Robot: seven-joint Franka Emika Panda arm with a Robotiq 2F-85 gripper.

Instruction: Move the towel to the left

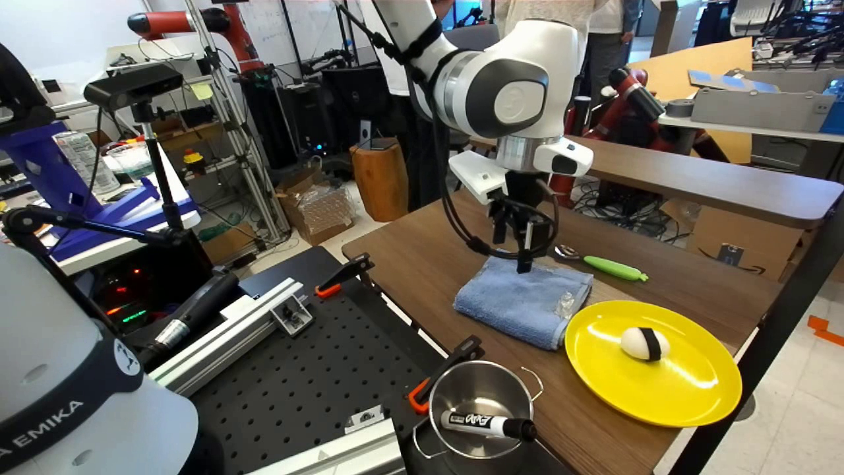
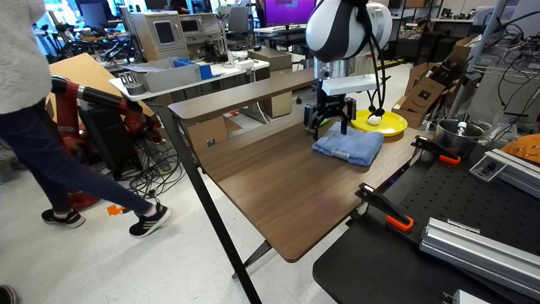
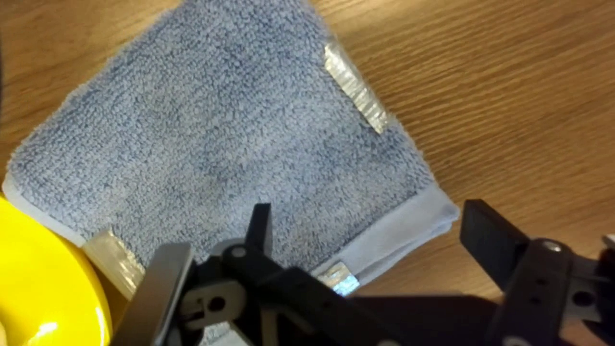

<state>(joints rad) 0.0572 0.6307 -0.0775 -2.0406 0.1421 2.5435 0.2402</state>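
Low in the frame, in an exterior view, a marker [image 1: 484,423] is leaned in a steel pot [image 1: 484,382], likely too long to lie flat. In the middle, the folded towel [image 1: 517,300] is laid on the brown worktop [image 1: 409,254] just beside a yellow plate [image 1: 613,382]; its folds are perhaps held shut by shiny tape [image 3: 355,89]. Above it, the fingers [image 3: 491,242] are spread, with nothing held. In the wrist view, a towel corner is seen between them, likely to be pinched.
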